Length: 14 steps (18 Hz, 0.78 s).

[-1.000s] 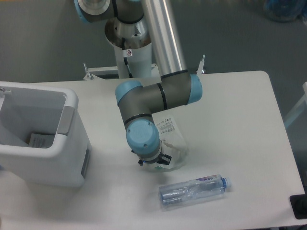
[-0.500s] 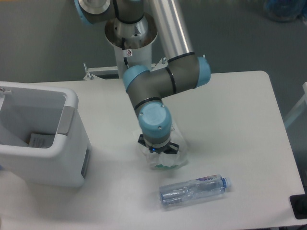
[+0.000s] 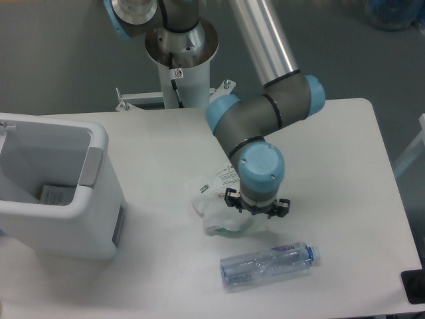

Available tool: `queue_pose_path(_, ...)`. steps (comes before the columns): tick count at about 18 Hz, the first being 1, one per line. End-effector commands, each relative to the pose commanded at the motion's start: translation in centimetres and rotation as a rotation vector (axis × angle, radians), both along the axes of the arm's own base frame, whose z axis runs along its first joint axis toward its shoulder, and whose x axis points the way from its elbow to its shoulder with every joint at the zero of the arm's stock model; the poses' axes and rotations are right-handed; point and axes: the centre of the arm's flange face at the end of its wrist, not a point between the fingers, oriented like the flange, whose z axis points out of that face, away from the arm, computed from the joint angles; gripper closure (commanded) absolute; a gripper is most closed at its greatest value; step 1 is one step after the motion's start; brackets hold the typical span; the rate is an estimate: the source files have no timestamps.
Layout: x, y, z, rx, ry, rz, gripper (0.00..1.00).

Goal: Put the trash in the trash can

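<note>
Hand point(image 3: 256, 214) over bag point(image 3: 216, 211); bin point(image 3: 99, 193) (holding paper point(image 3: 56, 195)).

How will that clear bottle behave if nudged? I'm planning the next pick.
The bottle lies on its side on the table, so it will probably roll. It looks empty and thin-walled, so likely light and apt to dent. The gripper sits near the plastic bag, not touching the bottle.

On my desk point(image 3: 332, 133) I count two pieces of trash: one translucent plastic bag point(image 3: 216, 209) and one clear bottle point(image 3: 265, 264) with a single blue cap point(image 3: 313, 253). There is one white trash can point(image 3: 66, 199), holding one flat item point(image 3: 56, 195).
</note>
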Motion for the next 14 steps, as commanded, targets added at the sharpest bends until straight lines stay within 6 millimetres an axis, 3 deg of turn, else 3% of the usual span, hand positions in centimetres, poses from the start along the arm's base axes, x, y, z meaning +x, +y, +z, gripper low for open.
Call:
queue_pose_path(3,-0.4,0.3,-1.0,-0.017,-0.001,0.007,0.23)
queue_pose_path(6,0.6,0.8,-1.9,-0.030,-0.017,-0.006,0.30)
queue_pose_path(9,1.8,1.3,-2.5,-0.038,-0.027,-0.027,0.51)
queue_pose_path(10,1.9,1.3,-2.7,-0.041,-0.031,-0.030,0.62)
queue_pose_path(12,2.7,1.8,-2.6,-0.040,-0.036,-0.050,1.00)
queue_pose_path(14,2.9,1.8,-2.3,-0.034,-0.041,-0.057,1.00)
